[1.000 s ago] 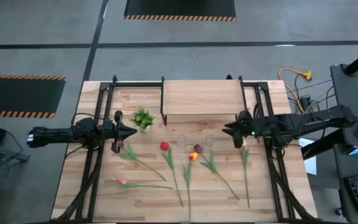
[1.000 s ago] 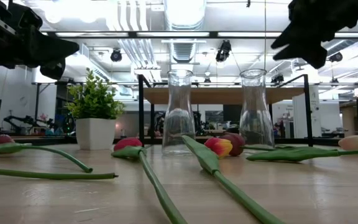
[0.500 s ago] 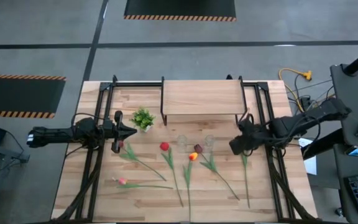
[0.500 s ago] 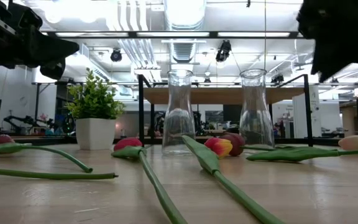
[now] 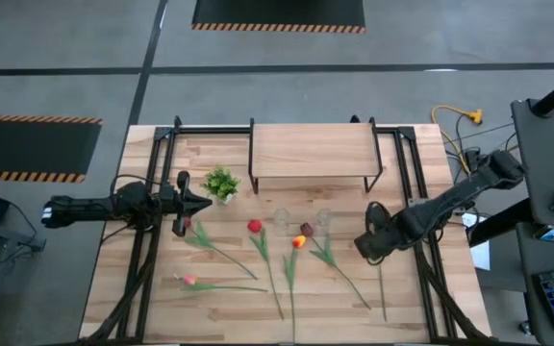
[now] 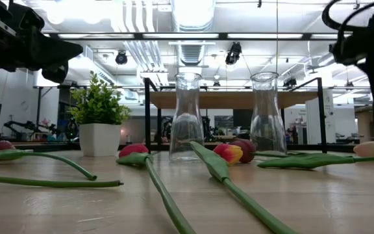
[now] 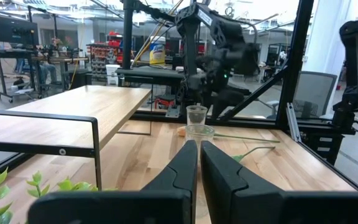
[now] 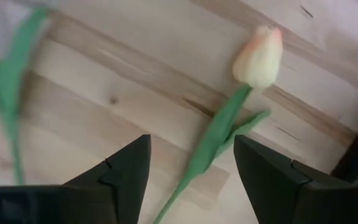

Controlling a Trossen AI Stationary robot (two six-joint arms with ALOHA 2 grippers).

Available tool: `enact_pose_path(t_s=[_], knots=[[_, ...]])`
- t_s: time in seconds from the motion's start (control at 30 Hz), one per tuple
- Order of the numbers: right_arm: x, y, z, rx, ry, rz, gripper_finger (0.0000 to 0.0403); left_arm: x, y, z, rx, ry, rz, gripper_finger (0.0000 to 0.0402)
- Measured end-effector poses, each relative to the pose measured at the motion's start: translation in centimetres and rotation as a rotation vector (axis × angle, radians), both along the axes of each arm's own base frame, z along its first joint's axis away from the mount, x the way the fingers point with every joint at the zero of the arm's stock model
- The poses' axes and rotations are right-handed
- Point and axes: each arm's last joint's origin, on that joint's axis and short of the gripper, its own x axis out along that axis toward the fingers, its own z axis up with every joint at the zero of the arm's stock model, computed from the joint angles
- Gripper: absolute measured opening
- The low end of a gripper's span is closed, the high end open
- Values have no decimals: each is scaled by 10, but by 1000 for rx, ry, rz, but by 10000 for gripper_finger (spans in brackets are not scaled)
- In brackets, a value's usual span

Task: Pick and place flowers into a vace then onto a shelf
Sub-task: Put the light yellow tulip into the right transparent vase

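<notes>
Several tulips lie flat on the table: a red head (image 5: 254, 227), a maroon one (image 5: 307, 229), a yellow-orange one (image 5: 298, 241), a pink one (image 5: 188, 280). Farthest right lies a pale peach tulip (image 8: 260, 56) on a green stem (image 8: 219, 134). Two clear glass vases (image 5: 282, 219) (image 5: 323, 219) stand upright among them. The wooden shelf (image 5: 311, 152) stands at the far edge. My right gripper (image 8: 191, 180) (image 5: 365, 245) is open and points down, its fingers still well above the pale tulip without touching it. My left gripper (image 5: 205, 202) waits shut at the table's left.
A small potted plant (image 5: 221, 183) stands just right of my left gripper, near the shelf's left legs. Black frame rails (image 5: 421, 259) run along both sides of the table. Bare wood shows near the front edge (image 5: 325, 322) between the stems.
My right gripper has moved from beside the right vase toward the table's near edge and tipped downward, so it now stands over the pale tulip at the right. The flowers and vases have stayed where they were.
</notes>
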Motion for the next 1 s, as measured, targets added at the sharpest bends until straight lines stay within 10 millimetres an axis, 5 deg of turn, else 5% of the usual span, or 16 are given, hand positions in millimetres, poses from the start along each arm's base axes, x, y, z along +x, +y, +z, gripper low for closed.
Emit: enact_pose_path(t_s=[0.63,1.0], knots=[[11,10,-55,-97,281,-90,224,0,0,0,0,0,0,3],[9,10,-68,-81,260,-115,176,0,0,0,0,0,0,3]])
